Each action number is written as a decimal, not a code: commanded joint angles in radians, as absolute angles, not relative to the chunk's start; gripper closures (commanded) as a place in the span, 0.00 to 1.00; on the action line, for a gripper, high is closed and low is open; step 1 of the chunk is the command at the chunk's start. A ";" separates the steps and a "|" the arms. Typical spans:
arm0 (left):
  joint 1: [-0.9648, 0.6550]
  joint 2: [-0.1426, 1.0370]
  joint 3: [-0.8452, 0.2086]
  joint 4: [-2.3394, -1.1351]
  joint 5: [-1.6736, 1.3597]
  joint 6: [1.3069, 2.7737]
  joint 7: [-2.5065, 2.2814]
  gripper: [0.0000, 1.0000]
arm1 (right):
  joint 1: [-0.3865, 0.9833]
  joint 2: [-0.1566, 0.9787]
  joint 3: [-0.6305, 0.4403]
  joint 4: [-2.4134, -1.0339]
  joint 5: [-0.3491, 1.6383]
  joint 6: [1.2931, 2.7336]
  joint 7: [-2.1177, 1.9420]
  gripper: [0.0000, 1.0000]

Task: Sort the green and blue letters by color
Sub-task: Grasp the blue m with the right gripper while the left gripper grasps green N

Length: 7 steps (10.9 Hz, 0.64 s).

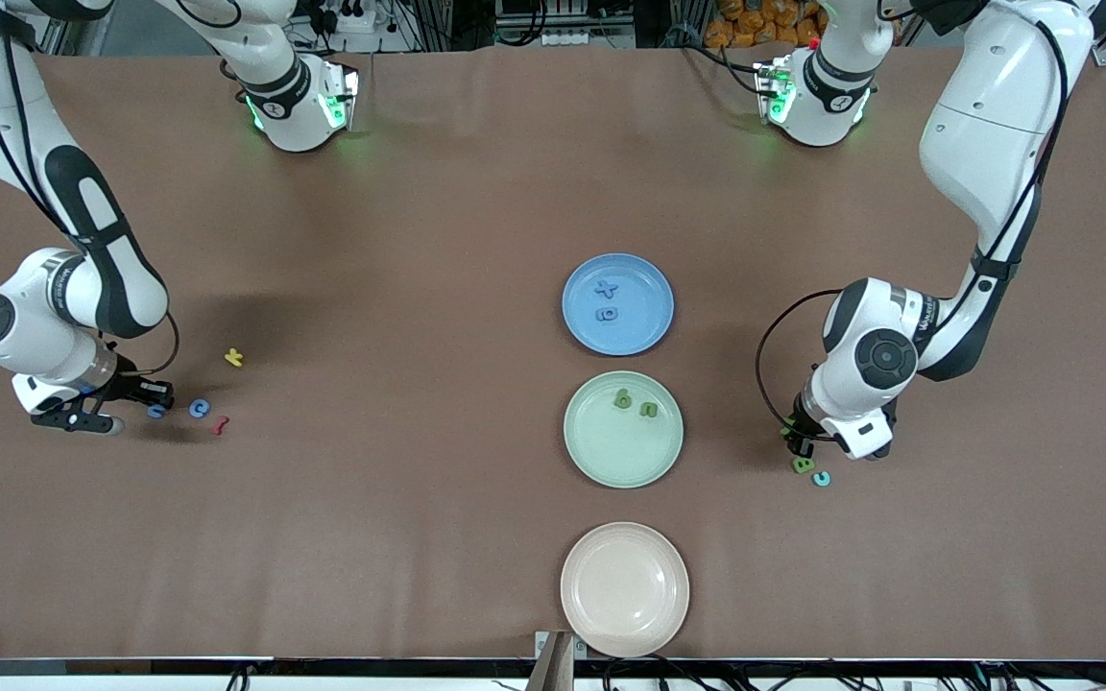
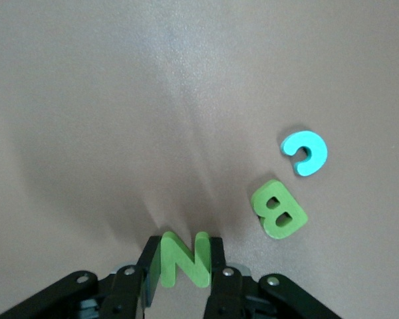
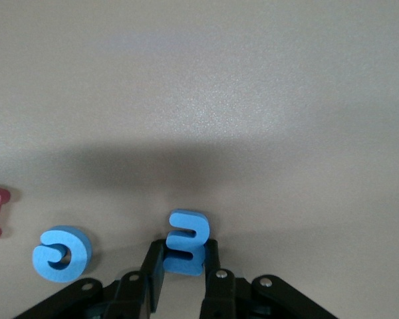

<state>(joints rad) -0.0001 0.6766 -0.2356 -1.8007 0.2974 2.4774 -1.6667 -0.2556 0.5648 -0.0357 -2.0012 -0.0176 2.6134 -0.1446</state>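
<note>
Both claws were clamped on letters at bench level: the left claw [image 2: 184, 266] on a green N [image 2: 184, 258] beside the green B [image 2: 279, 211], the right claw [image 3: 181, 266] on a blue letter [image 3: 185, 243]. Each should lift straight, then carry to its matching plate.

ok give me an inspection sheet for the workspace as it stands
surface: brown table, three plates in a row: blue plate, green plate, cream plate
job's things: two blue letters on the blue plate, two green letters on the green plate; loose blue letter and green B on the table
clutter: yellow letter, red letter, turquoise c
grippers: left gripper shut on a green N; right gripper shut on a blue letter, both low at the table
cables: black cable looping by the left arm's wrist
surroundings: clutter and cables past the table's edge by the bases
</note>
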 commanded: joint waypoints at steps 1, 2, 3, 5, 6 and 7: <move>-0.005 0.664 -0.244 -1.796 0.316 2.482 -1.709 1.00 | -0.245 0.545 -0.037 -2.000 -0.015 2.606 -0.135 1.00; -0.014 0.663 -0.247 -1.787 0.316 2.482 -1.726 1.00 | -0.232 0.519 -0.037 -1.999 -0.015 2.586 -0.137 1.00; -0.017 0.663 -0.273 -1.767 0.314 2.482 -1.732 1.00 | -0.218 0.485 -0.037 -1.988 -0.015 2.532 -0.135 1.00; -0.017 0.663 -0.325 -1.744 0.308 2.482 -1.762 1.00 | -0.183 0.422 -0.037 -1.982 -0.014 2.427 -0.130 1.00; -0.020 0.664 -0.348 -1.737 0.308 2.482 -1.787 1.00 | -0.160 0.404 -0.037 -1.983 -0.014 2.395 -0.129 1.00; -0.020 0.664 -0.382 -1.736 0.310 2.483 -1.790 1.00 | -0.134 0.391 -0.037 -1.983 -0.014 2.370 -0.129 1.00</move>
